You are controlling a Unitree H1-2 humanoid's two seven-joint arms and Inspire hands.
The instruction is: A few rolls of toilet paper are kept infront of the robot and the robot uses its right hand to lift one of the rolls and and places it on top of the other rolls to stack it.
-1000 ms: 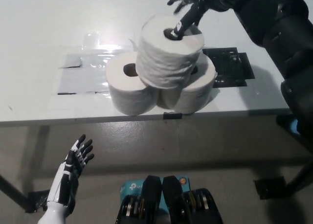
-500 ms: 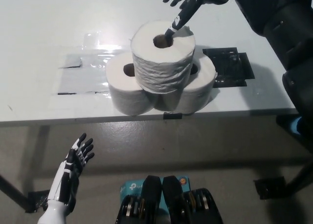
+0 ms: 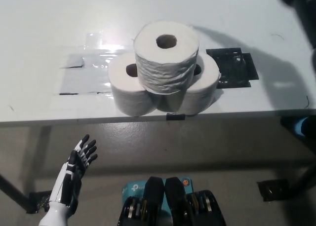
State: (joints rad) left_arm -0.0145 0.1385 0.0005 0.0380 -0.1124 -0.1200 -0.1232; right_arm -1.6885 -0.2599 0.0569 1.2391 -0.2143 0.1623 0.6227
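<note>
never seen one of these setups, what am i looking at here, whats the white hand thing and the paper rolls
This is one picture from a camera on a humanoid robot's head, looking steeply down at a white table in front of it.

The white thing at the lower left is the robot's own left hand. It hangs below the table edge with its fingers spread, holding nothing.

The robot's right arm is black. Only a dark blurred part of it shows at the top right edge, and its hand is out of the picture.

On the table stand toilet paper rolls: a left roll and a right roll side by side, with a top roll resting on them, its hole facing up. Nothing is held. Patches of grey tape and a black patch are stuck to the tabletop.
</note>
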